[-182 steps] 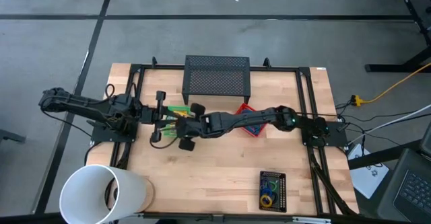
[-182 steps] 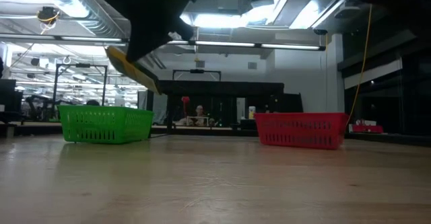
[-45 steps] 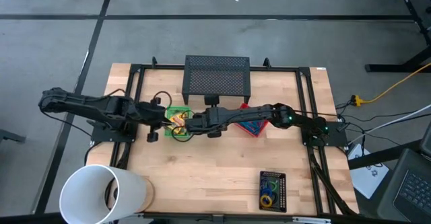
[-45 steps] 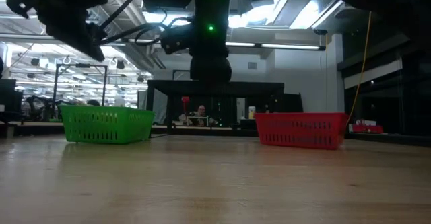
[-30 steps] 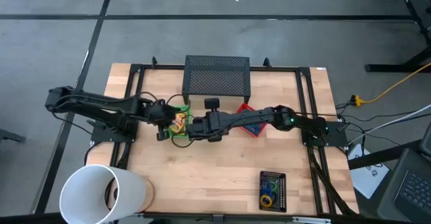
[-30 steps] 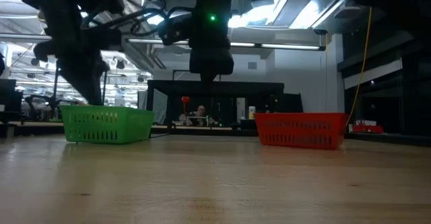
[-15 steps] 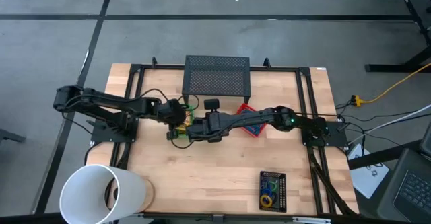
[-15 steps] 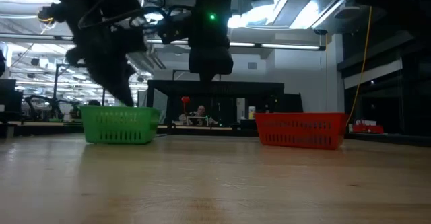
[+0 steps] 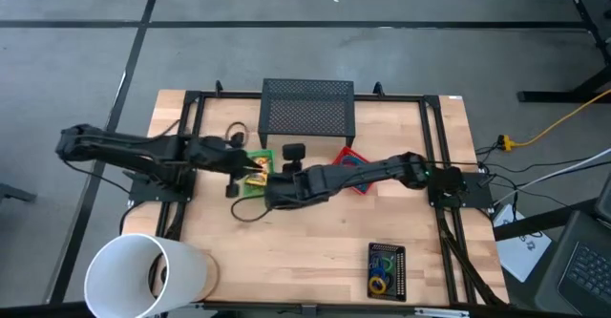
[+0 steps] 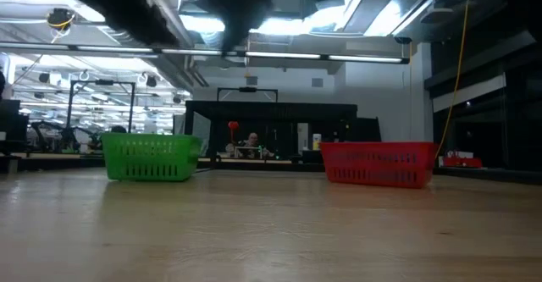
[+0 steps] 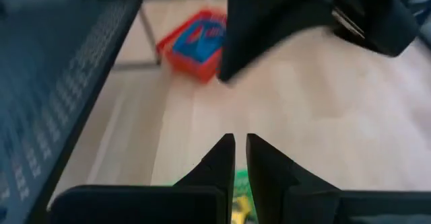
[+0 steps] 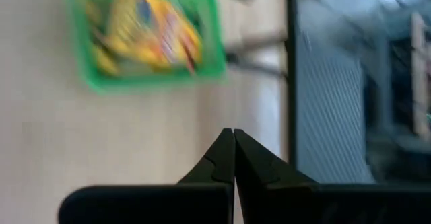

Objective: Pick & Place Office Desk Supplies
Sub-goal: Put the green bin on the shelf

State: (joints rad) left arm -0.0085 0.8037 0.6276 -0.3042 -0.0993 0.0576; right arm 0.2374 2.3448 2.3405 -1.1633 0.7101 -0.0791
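- As we look down on the table [image 9: 315, 246], we see both arms meeting near its middle, just in front of the black mesh tray [image 9: 307, 107] at the far edge.
- We find the left gripper [image 11: 240, 158] over the green tray [image 9: 254, 170]; its fingers [image 11: 219, 163] stand almost together with a thin gap, and we see nothing between them.
- We see the right gripper [image 12: 234, 155] just beside the green tray, on its right; its fingers [image 12: 217, 160] are pressed tight together and empty.
- We see the yellow crayon boxes [image 12: 151, 32] lying in the green tray, which the right wrist view shows blurred; we cannot count them.
- We see the red tray [image 9: 349, 169] to the right of the green one, partly under the right arm, with something blue [image 11: 200, 39] inside it in the left wrist view; we cannot tell what it is.
- We see a small black tray [image 9: 387, 270] near the front right edge, well apart from both grippers, holding the coloured rubber-band rings [image 9: 383, 272].
- We see a big white cylinder [image 9: 148, 277] at the front left corner.
- At table height, we see the green tray [image 10: 152, 157] and the red tray [image 10: 378, 164] standing well apart on the wood, with dark arm parts blurred above them.
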